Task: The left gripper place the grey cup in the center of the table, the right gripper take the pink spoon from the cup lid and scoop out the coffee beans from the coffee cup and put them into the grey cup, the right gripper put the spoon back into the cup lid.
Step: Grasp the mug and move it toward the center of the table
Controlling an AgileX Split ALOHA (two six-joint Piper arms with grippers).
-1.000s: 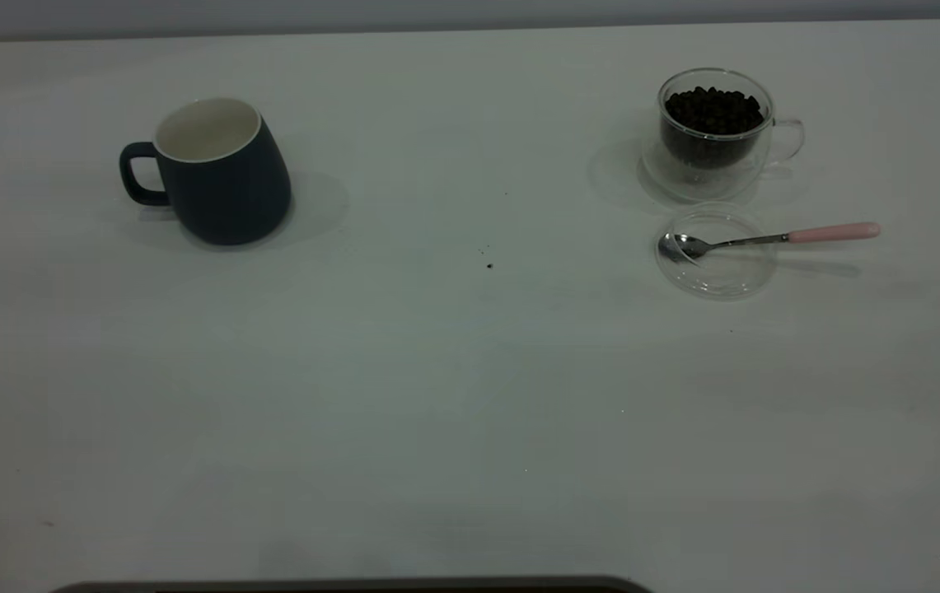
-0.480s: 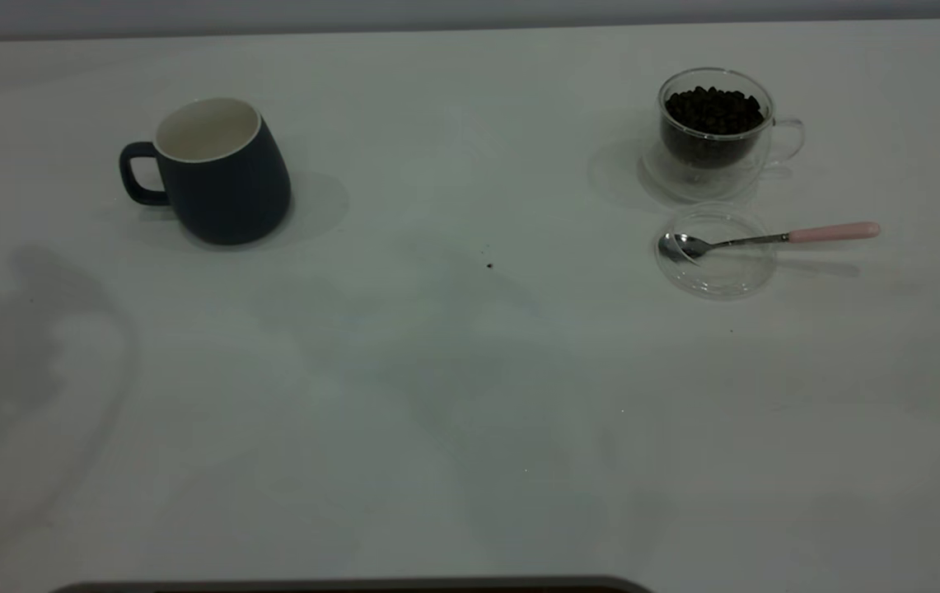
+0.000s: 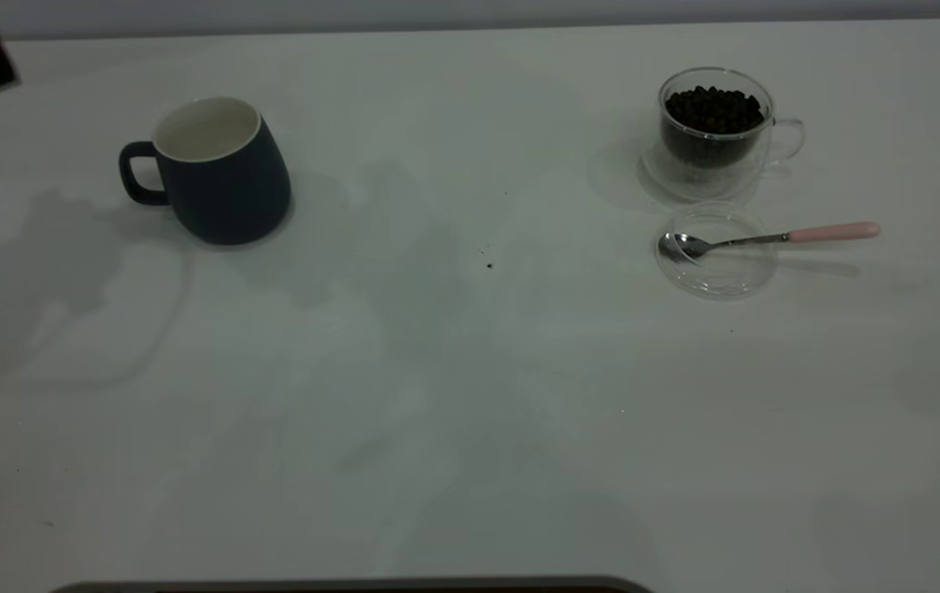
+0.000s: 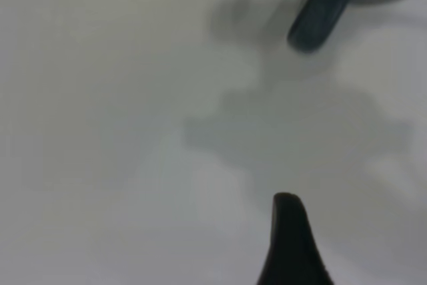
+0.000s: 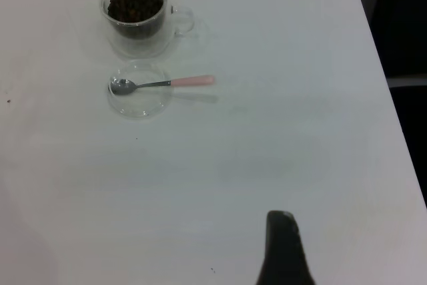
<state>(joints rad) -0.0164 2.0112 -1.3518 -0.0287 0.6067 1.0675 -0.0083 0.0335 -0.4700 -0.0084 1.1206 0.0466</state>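
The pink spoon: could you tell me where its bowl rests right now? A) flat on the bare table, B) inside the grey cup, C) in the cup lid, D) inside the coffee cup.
C: the spoon lies with its metal bowl in the clear lid and its pink handle sticking out past the rim, just in front of the coffee cup in the exterior view.

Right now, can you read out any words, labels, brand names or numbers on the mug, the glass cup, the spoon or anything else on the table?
There is no text to read in any view.
The grey cup is plain, with no logo on the side shown.
The coffee cup, the cup lid and the pink spoon carry no markings.
The table shows only tiny dark specks, not print.
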